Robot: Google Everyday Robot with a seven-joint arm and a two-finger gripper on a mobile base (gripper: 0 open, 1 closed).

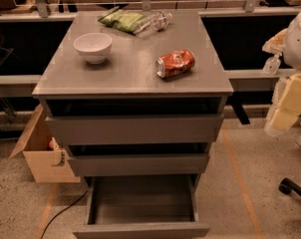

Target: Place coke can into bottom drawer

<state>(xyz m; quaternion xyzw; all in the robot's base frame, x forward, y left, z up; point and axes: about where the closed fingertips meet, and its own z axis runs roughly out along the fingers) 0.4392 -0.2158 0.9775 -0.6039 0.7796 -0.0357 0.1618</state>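
Observation:
The coke can [175, 63] lies on its side on the grey cabinet top [125, 78], right of centre, dented, with its silver end facing left. The bottom drawer [140, 203] is pulled out toward me and nothing shows inside it. The two upper drawers are only slightly out. My gripper [272, 61] hangs at the right edge of the view, beside the cabinet, to the right of the can and about level with it. It is apart from the can and holds nothing that I can see. The white and yellowish parts [292, 96] are the gripper itself.
A white bowl [92, 46] stands on the top at the left. A green chip bag [121, 20] and a clear plastic bottle [153, 22] lie at the back. A cardboard box [41, 151] and a cable [61, 215] are on the floor at the left, and a chair wheel [286, 185] at the right.

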